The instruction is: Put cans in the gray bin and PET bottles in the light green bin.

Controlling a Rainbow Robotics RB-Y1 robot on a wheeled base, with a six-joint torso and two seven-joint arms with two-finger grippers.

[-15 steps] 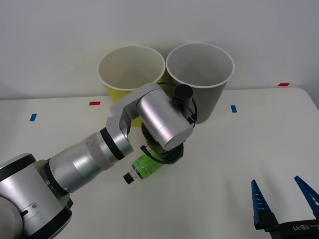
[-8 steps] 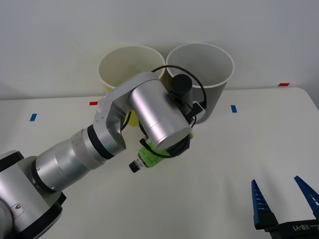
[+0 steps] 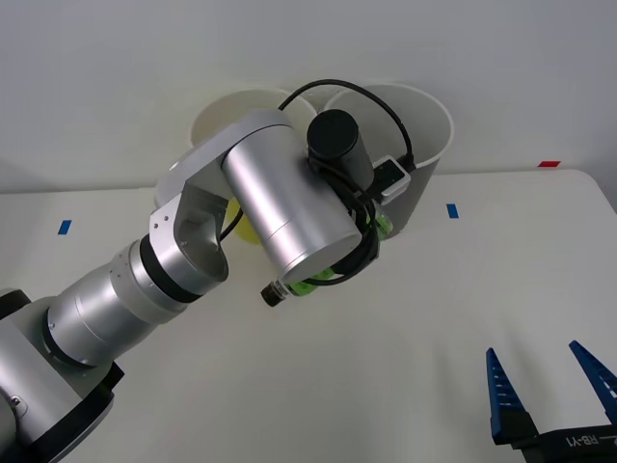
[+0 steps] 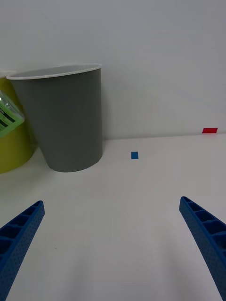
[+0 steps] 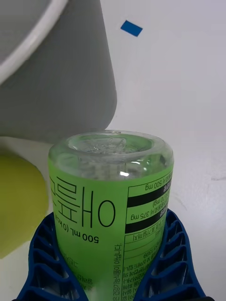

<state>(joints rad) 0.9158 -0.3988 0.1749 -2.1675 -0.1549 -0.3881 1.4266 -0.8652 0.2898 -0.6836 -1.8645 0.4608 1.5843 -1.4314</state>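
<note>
My left gripper (image 5: 108,230) is shut on the green-labelled PET bottle (image 5: 110,188), its blue fingers (image 5: 40,244) wrapped around both sides of the body. In the front view the bottle (image 3: 310,283) hangs tilted above the table under my raised left wrist, black cap toward me, in front of the two bins. The light green bin (image 3: 205,123) stands at the back, largely hidden by the arm. The gray bin (image 3: 422,183) stands right beside it. My right gripper (image 3: 535,352) waits open near the table's front right. Cans are out of view.
Small tape marks lie on the white table: blue (image 3: 64,228) at the left, blue (image 3: 451,209) right of the gray bin, red (image 3: 548,164) at the far right. A white wall rises just behind the bins.
My left arm has lifted the bottle off the table and carried it up and back toward the bins. The right gripper has stayed put.
</note>
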